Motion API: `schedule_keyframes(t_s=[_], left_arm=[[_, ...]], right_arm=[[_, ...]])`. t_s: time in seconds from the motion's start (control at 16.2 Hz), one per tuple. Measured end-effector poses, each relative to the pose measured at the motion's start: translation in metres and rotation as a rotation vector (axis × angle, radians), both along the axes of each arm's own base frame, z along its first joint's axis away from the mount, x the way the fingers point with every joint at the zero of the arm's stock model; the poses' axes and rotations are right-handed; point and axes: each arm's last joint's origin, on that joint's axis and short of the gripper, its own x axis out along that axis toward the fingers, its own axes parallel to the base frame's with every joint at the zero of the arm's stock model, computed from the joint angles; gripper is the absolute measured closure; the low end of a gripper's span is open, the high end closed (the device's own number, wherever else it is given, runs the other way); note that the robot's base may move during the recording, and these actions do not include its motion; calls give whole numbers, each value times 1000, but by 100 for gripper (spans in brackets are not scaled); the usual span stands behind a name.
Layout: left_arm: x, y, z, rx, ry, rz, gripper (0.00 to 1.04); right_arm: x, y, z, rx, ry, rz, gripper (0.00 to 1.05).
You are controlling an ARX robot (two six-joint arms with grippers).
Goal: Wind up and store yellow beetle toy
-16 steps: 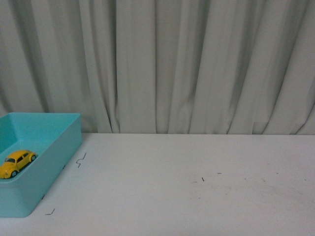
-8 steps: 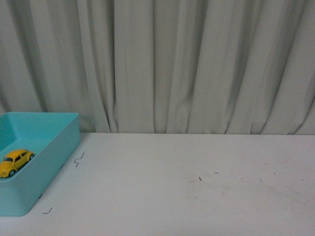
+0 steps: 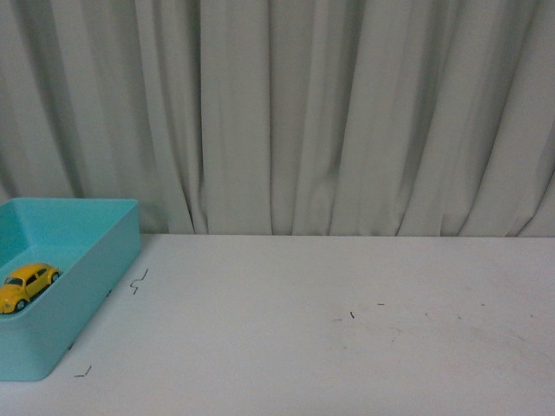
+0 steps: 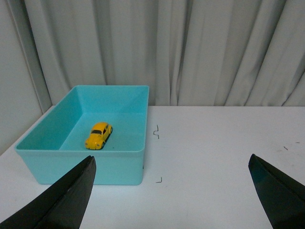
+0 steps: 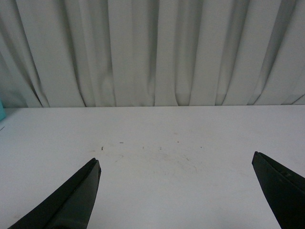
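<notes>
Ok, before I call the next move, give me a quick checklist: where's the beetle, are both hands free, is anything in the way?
1. Yellow beetle toy inside the teal bin: ok, it sits on the bin floor, on its wheels.
2. Left hand open and holding nothing: ok, fingers spread wide, back from the bin.
3. Right hand open and holding nothing: ok, over bare table.
4. Toy clear of the bin walls: ok, space on all sides.
5. Toy wound up: cannot tell.
6. Arms out of the front view: ok, neither shows there.
</notes>
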Motion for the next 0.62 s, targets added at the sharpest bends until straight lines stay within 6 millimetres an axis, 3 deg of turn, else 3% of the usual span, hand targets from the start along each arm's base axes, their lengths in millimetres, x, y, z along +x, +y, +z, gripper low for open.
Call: schedule_keyframes(t_s=[0.62], left_arm=[[0,0,0,0,0,0,7]], right_arm=[[0,0,0,0,0,0,7]])
